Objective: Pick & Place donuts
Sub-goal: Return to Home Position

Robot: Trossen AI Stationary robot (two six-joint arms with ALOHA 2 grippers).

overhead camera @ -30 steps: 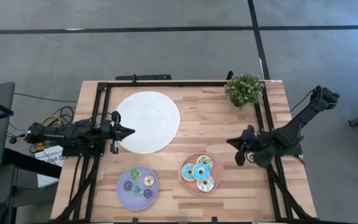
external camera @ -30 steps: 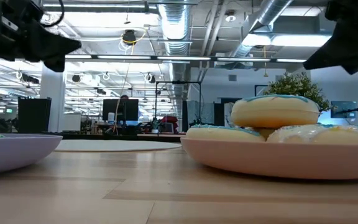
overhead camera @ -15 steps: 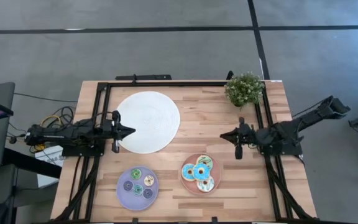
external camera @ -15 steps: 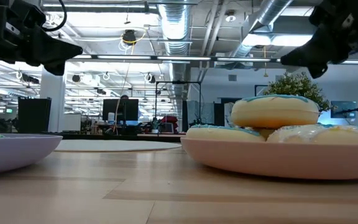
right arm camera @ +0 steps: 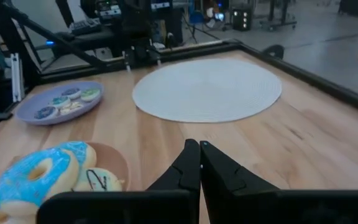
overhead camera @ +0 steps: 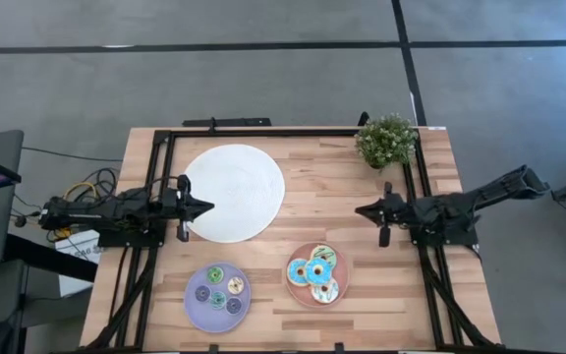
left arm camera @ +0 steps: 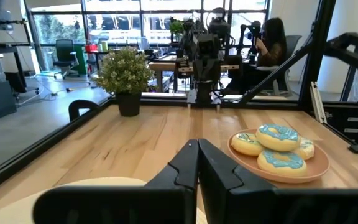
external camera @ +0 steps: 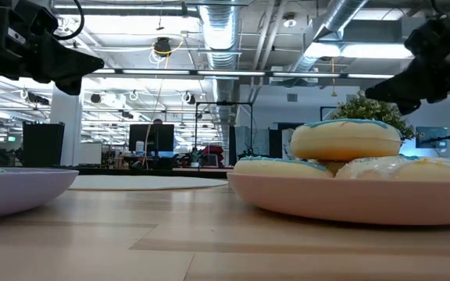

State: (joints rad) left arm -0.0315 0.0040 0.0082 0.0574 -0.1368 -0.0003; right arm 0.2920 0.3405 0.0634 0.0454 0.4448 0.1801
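The sorting looks finished: no donut lies loose on the bench (overhead camera: 342, 187), and the large white disc (overhead camera: 232, 192) in the upper middle of the high view is bare. Five small donuts (overhead camera: 217, 298) sit on the purple plate (overhead camera: 193, 307) at lower left. The large donuts (overhead camera: 312, 275) are piled on the pink plate (overhead camera: 339, 273) at lower centre, probably four, though they overlap too much to count surely. The left gripper (overhead camera: 204, 207) hangs at the disc's left edge and the right gripper (overhead camera: 362, 210) at middle right, above the pink plate; both have their fingers closed on nothing. In the low view the purple plate's rim hides its donuts.
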